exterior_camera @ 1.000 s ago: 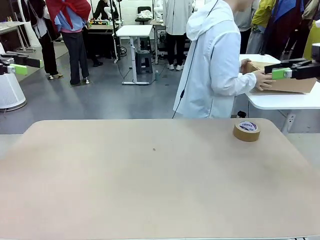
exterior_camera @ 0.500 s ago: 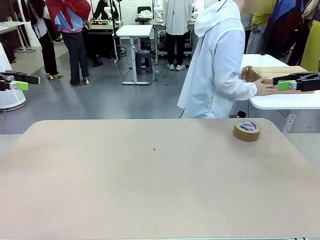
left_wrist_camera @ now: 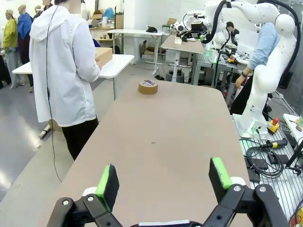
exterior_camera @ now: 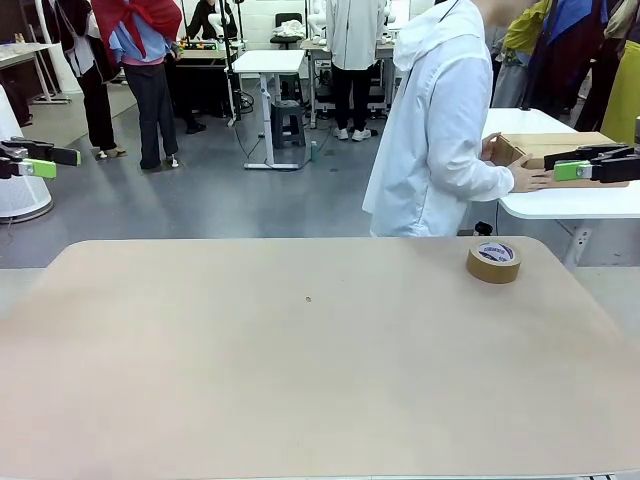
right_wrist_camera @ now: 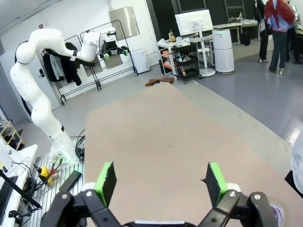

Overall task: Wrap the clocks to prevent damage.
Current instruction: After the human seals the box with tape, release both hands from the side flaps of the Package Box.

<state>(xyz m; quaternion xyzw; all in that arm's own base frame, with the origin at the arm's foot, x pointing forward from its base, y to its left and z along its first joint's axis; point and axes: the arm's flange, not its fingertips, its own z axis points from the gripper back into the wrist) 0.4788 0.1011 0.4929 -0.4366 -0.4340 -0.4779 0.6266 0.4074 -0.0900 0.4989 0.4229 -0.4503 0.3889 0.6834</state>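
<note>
Left tool (exterior_camera: pixel 40 160): raised at the far left edge of the front view, above the floor and clear of the desk (exterior_camera: pixel 300 380); jaws spread wide, holding nothing. In the left wrist view (left_wrist_camera: pixel 163 177) its green pads (left_wrist_camera: pixel 108 179) frame bare desk surface.

Desk: tan top, rounded corners. A small dark speck lies near the middle.

Person (exterior_camera: pixel 440 130): white hooded jacket, standing at the far edge of the desk, right of centre, turned toward a white side table (exterior_camera: pixel 570 200) further right; both hands rest on a brown carton (exterior_camera: pixel 545 148) there.

Tape roll (exterior_camera: pixel 494 261): brown, lying flat on the desk near its far right corner.

Right tool (exterior_camera: pixel 585 165): raised at the far right, level with the carton; jaws spread wide, empty. In the right wrist view (right_wrist_camera: pixel 161 182) it looks down the length of the desk.

Clocks: their place cannot be told.
</note>
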